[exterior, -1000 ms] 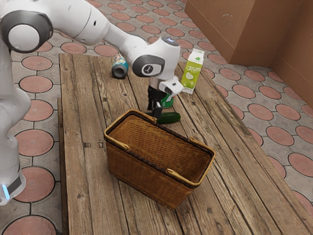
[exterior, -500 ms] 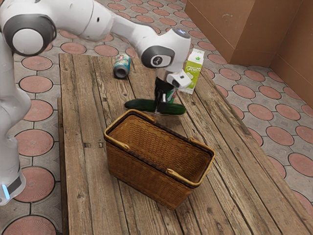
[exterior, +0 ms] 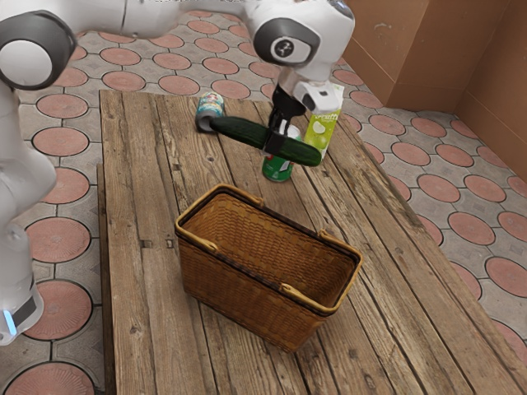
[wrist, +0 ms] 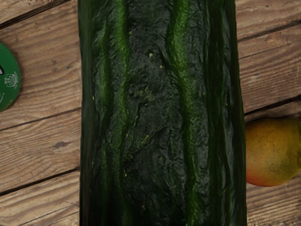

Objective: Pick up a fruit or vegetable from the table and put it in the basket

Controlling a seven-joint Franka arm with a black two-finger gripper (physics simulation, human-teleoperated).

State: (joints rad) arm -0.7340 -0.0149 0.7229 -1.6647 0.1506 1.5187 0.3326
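My gripper (exterior: 278, 146) is shut on a long dark green cucumber (exterior: 239, 129) around its middle, holding it above the table (exterior: 156, 197) on the far side of the wicker basket (exterior: 239, 300). In the exterior view the cucumber slants down toward the right. The wrist view has the cucumber (wrist: 150, 113) large and close beneath my hand. A yellow-orange fruit (wrist: 272, 151), partly hidden by the cucumber, lies on the table there. The basket stands upright, with its top open and both handles folded down to the rim.
A green can (exterior: 277, 169) stands below the cucumber, and its green edge (wrist: 7, 77) shows in the wrist view. Behind are a green-and-white juice carton (exterior: 321, 132), partly covered by my hand, and a tipped colourful can (exterior: 211, 107).
The cucumber has come up off the table in my gripper. My hand has risen and moved toward the exterior view's right and away from the basket, and the cucumber now slants more.
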